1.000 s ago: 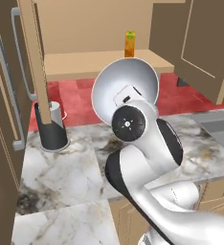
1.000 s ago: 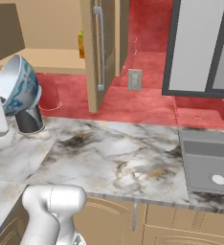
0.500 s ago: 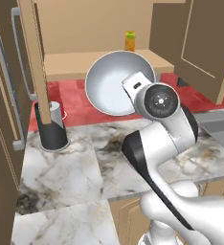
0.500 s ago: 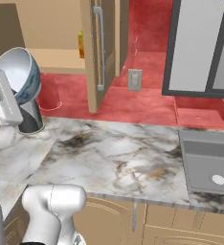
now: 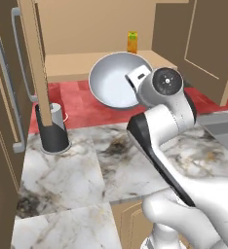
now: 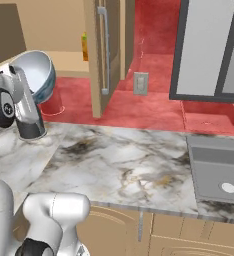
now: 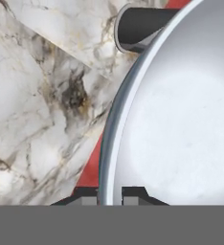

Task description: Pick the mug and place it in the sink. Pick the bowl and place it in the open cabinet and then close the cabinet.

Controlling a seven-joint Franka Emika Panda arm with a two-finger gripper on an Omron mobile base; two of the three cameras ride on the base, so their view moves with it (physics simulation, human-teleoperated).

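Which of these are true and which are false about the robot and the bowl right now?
1. The tool grips the bowl by its rim. True.
2. The bowl sits flat on the counter. False: it is held up in the air, tipped on its side.
3. The cabinet is open. True.
4. A green bottle stands on the cabinet shelf. False: it is orange.
5. The bowl's inside is white. True.

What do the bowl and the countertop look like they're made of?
Bowl: likely glazed ceramic, with a smooth pale glossy inside and a blue-patterned outside seen from the right base view. Countertop: looks like polished marble, white with grey and brown veining, though it could be an imitation.
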